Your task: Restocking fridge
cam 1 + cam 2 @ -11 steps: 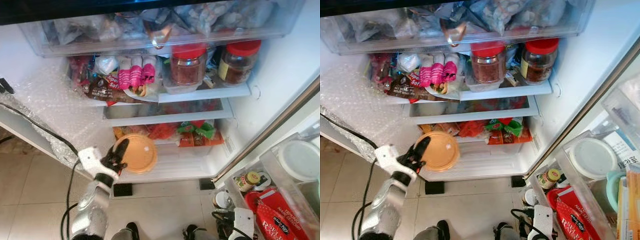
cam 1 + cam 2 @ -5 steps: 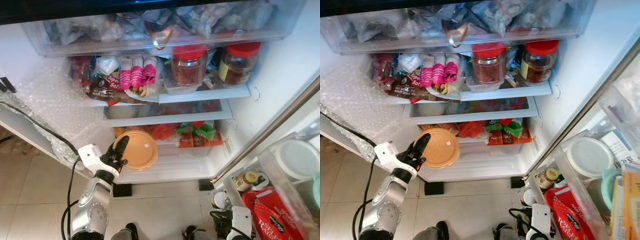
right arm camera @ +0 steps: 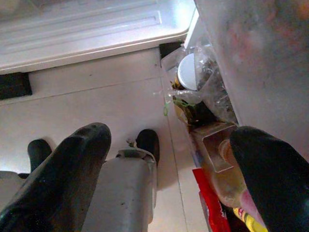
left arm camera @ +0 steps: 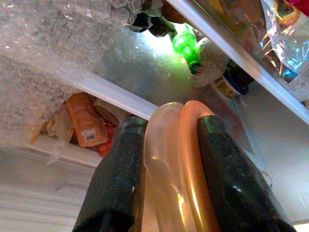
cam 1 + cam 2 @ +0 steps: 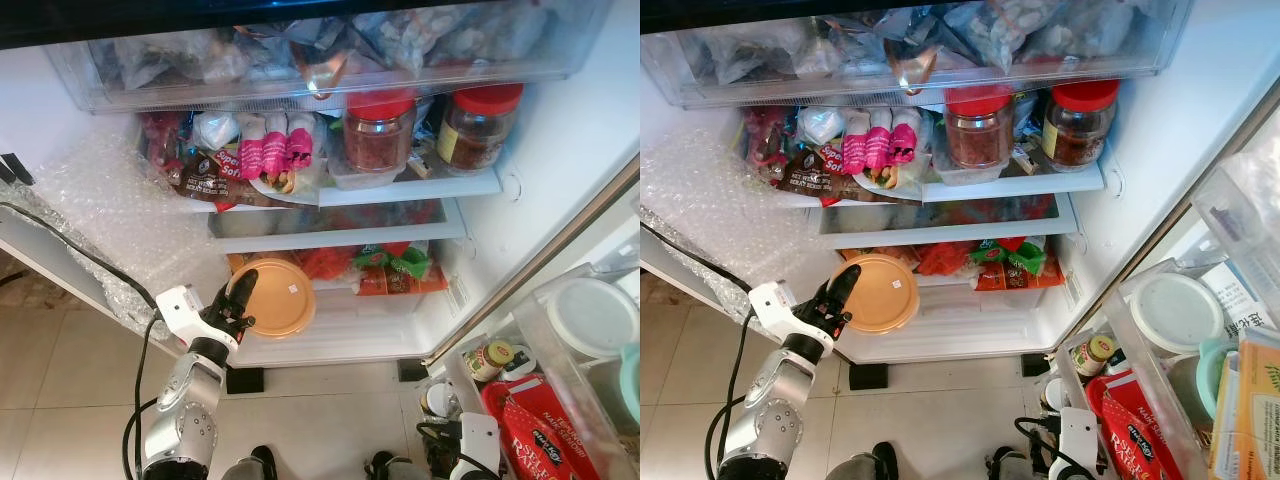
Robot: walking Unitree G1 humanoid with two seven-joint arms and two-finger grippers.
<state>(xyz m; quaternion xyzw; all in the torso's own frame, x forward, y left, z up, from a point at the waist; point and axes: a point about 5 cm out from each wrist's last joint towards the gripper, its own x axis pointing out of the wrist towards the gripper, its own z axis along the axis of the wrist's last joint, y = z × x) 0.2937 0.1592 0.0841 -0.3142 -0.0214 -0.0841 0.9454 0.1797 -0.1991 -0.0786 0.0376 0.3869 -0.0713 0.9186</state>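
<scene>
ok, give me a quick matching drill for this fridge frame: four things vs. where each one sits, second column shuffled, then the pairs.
Things:
1. orange-lidded container
2. two red-lidded jars
3. white round lid
4. left gripper

Places:
A. in the door bin at the right
B. low in the fridge, in front of the bottom drawer
C. right side of the middle shelf
D. clamped on the rim of a container

Pairs: 1-B, 2-C, 3-A, 4-D

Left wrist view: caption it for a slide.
Left gripper clamps the orange lidded container edge-on, facing the open fridge's lower shelves.
</scene>
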